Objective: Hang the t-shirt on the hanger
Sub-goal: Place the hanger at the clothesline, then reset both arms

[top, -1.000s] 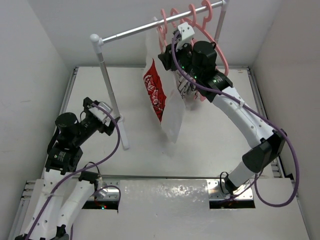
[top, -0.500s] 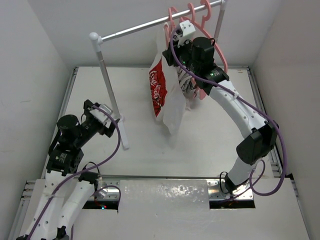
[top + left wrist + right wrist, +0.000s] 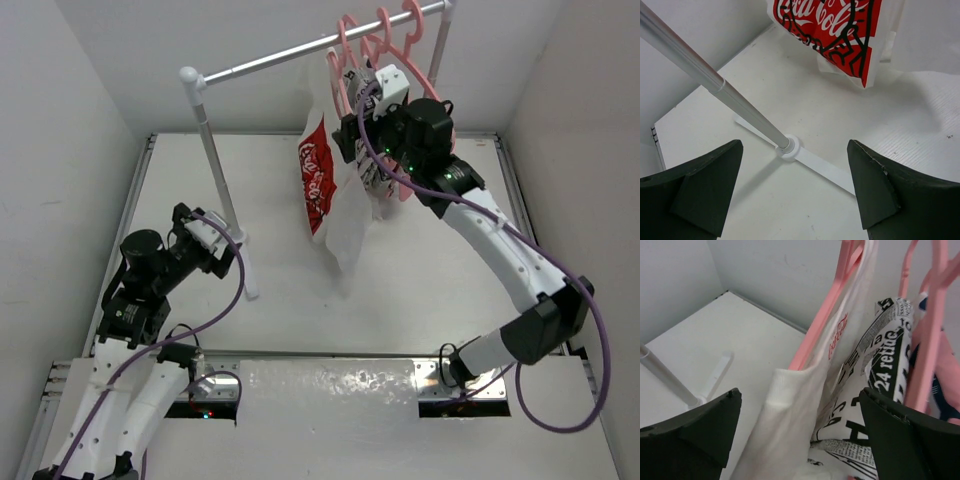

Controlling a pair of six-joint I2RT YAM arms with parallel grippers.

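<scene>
The white t-shirt (image 3: 335, 215) with its red Coca-Cola panel (image 3: 314, 178) hangs on a pink hanger (image 3: 334, 62) at the silver rail (image 3: 265, 63). In the right wrist view the hanger's arm (image 3: 826, 315) runs inside the shirt's ribbed shoulder (image 3: 787, 390). My right gripper (image 3: 352, 138) (image 3: 800, 392) is open just in front of the shirt, jaws wide on either side of the fabric and gripping nothing. My left gripper (image 3: 222, 243) (image 3: 795, 144) is open and empty, low by the rack's left post, with the red panel (image 3: 840, 25) ahead of it.
A black-and-white print garment (image 3: 880, 375) and a pink garment (image 3: 937, 340) hang on other pink hangers (image 3: 400, 30) close beside the t-shirt. The rack's left post (image 3: 215, 170) and its white foot (image 3: 815, 167) stand in front of my left gripper. White walls enclose the table.
My right gripper slid the hanger and shirt along the rail, then opened and let go. Its wrist has shifted a little to the right. The left arm has barely moved.
</scene>
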